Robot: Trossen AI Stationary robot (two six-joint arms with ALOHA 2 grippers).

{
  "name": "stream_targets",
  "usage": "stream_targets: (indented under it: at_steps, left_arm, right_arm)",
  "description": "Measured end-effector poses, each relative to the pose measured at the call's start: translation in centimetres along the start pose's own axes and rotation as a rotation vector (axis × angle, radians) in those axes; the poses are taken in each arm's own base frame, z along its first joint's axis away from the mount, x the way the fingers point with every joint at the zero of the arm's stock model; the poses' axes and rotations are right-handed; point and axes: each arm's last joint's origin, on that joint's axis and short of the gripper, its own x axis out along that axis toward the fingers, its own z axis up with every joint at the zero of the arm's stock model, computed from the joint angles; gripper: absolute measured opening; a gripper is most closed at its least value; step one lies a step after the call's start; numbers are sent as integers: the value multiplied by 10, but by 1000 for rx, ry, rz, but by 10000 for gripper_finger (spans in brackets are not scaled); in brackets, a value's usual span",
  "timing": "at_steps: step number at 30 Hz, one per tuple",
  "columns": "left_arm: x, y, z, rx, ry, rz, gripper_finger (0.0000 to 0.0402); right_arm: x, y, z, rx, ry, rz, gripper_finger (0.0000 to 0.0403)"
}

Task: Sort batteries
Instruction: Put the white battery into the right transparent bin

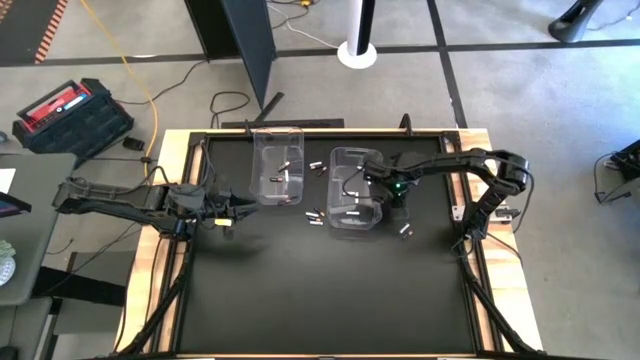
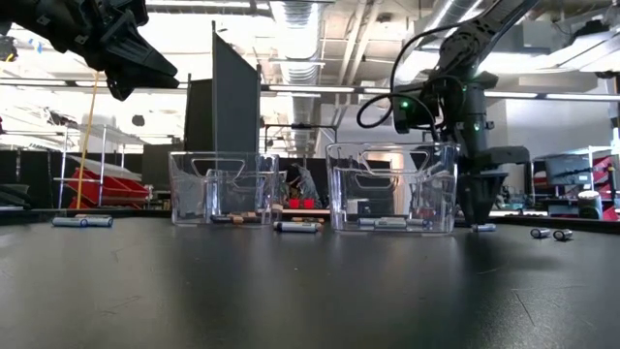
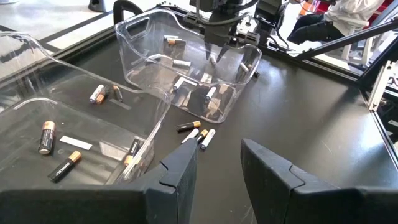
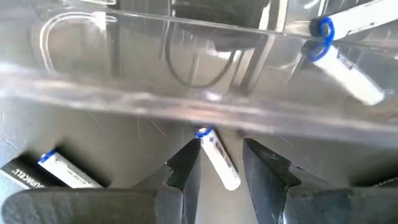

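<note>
Two clear bins stood side by side at the high view's upper centre, the left bin (image 1: pixel 277 165) and the right bin (image 1: pixel 354 190), with loose batteries (image 1: pixel 316 215) between them.

A workshop or lab: exposed ceiling ducts (image 2: pixel 300 19), floor cables (image 1: pixel 150 70), a red toolbox (image 1: pixel 70 112).

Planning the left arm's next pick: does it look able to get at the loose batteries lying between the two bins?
Probably yes. The left gripper hangs open above bare table beside the left bin, and the batteries lie in the open ahead of it. The right gripper works beyond the right bin.
</note>
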Motion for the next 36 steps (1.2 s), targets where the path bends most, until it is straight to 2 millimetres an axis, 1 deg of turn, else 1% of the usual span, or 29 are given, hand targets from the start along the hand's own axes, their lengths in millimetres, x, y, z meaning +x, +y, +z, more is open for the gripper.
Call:
stream_targets:
  at_steps: [5, 14, 27, 31, 36]
  left_arm:
    - [0, 0, 0, 0, 0, 0, 119]
    - [0, 0, 0, 0, 0, 0, 119]
    - [0, 0, 0, -7, 0, 0, 119]
    - [0, 0, 0, -8, -1, 0, 119]
    - [0, 0, 0, -6, 0, 0, 119]
  right_arm:
    - [7, 1, -5, -13, 10, 5, 136]
    - [9, 1, -4, -20, -8, -4, 132]
    - [9, 0, -4, -11, -14, -10, 67]
    - [9, 1, -4, -2, -7, -6, 56]
    - [9, 1, -5, 23, 0, -3, 52]
